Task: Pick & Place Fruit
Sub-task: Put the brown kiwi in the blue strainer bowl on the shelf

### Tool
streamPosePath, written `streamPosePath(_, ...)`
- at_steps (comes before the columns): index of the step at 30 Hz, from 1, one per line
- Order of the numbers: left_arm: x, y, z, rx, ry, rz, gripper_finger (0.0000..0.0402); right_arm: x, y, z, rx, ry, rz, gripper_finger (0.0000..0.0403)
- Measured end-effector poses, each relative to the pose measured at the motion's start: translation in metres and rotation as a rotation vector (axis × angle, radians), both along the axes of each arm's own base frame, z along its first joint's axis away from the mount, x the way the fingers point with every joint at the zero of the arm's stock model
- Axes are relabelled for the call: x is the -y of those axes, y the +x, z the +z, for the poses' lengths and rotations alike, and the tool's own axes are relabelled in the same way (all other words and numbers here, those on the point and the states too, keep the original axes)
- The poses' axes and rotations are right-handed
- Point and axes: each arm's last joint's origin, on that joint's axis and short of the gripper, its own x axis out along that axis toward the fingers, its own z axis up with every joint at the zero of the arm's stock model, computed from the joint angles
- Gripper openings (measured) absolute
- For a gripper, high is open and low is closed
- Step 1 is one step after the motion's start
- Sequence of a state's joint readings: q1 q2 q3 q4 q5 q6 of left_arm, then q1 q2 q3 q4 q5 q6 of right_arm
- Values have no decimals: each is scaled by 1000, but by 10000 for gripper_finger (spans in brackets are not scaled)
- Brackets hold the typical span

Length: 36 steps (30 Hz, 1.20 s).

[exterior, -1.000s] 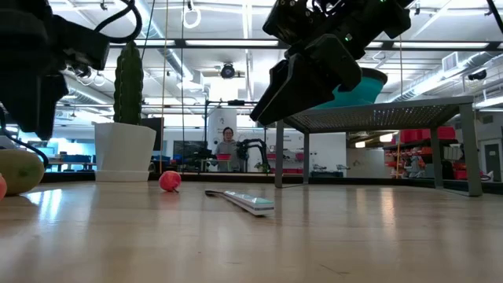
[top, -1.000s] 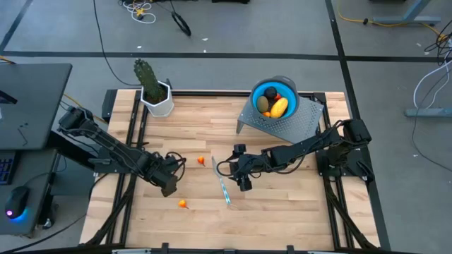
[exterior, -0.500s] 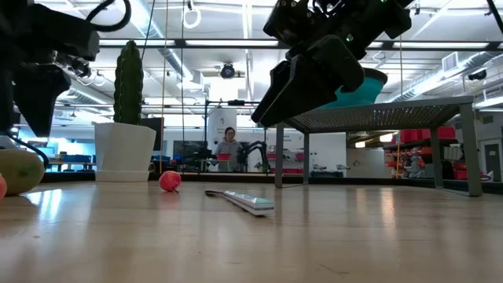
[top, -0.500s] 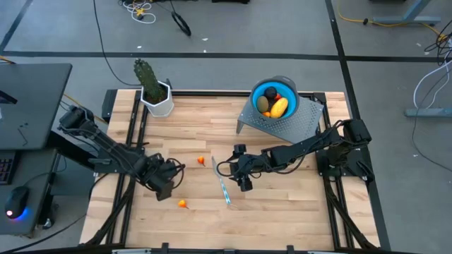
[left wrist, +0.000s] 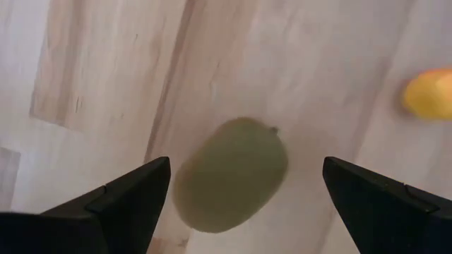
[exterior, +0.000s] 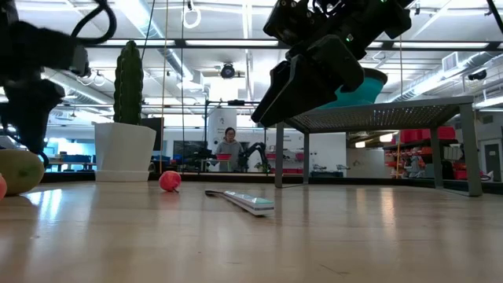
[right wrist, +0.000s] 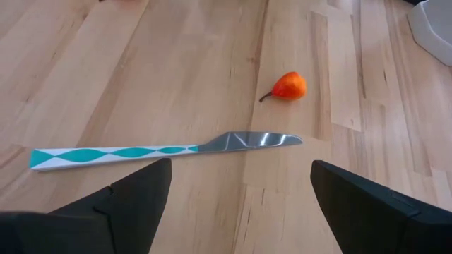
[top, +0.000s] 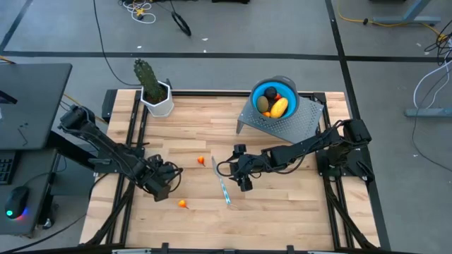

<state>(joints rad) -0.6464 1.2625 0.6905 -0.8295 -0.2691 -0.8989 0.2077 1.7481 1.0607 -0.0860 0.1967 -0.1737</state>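
Hovering my left hand [left wrist: 240, 194] wide open, holding nothing, over an olive-brown oval fruit [left wrist: 232, 174] lying on the bench [top: 282, 204]. Right hand [right wrist: 236, 204] open too, empty, above the knife [right wrist: 162, 149] w/ a tiny orange fruit [right wrist: 289, 86] near its tip.

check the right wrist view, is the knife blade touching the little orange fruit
No, the knife lies flat on the table with its blade tip clearly apart from the orange fruit, bare wood showing between them.

Two black, jointed robot arms with boxy matte housings; left gripper [top: 162, 183] and right gripper [top: 242, 176] end in flat, dark wedge-shaped fingers.
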Motion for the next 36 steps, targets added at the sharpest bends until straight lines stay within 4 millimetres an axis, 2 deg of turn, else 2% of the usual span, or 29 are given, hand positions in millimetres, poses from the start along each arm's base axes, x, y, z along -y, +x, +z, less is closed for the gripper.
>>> streamPosePath(7, -5, -8, -18, -37, -5, 28, 380, 0, 0, 0, 1, -4, 3, 350)
streamPosePath(19, -9, -13, -40, 17, -43, 50, 380, 0, 0, 0, 0, -5, 5, 350)
streamPosePath(36, -12, -12, -42, 76, 10, 99, 380, 0, 0, 0, 0, -5, 5, 350)
